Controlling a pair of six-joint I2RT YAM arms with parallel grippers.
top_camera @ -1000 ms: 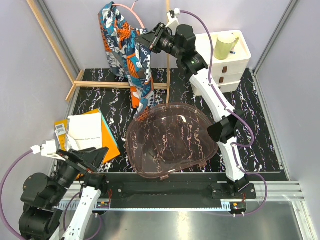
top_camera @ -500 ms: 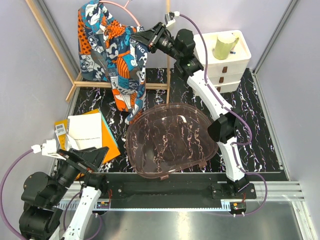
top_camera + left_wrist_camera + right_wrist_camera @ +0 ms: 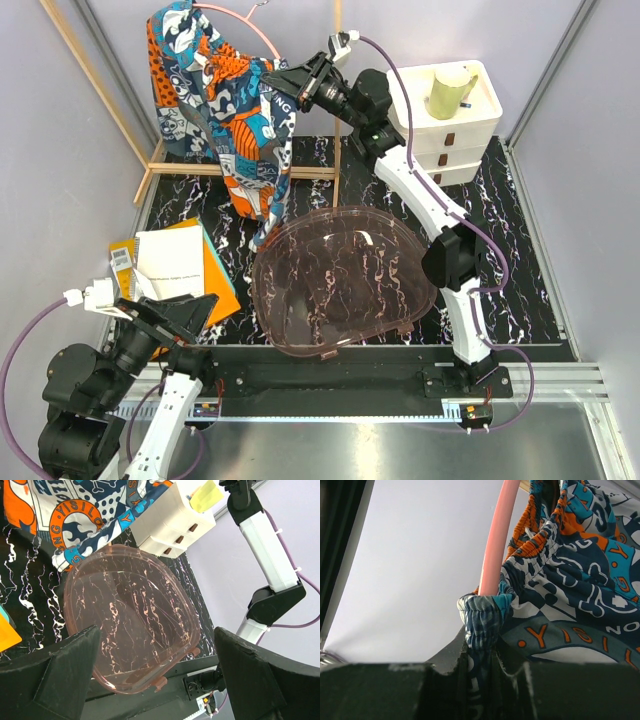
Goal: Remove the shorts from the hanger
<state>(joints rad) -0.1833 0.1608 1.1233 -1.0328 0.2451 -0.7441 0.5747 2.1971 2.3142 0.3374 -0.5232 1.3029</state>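
Shorts (image 3: 225,110) hang at 11 o'clock over the table (image 3: 520,290), draped on the pink hanger (image 3: 498,540). Right end effector (image 3: 270,78) sits at the shorts' 3 o'clock edge, fingers nearly together, pinching the gathered waistband just beside the hanger rod. Left end effector (image 3: 180,312) is low at 7 o'clock, fingers spread wide, holding nothing. Pink translucent tray (image 3: 340,280) at table centre, notebooks (image 3: 175,265) at 9 o'clock, white drawer unit (image 3: 455,120) at 1 o'clock.

Busy blue-orange-teal print shorts (image 3: 230,100); salmon-pink hanger (image 3: 495,540).
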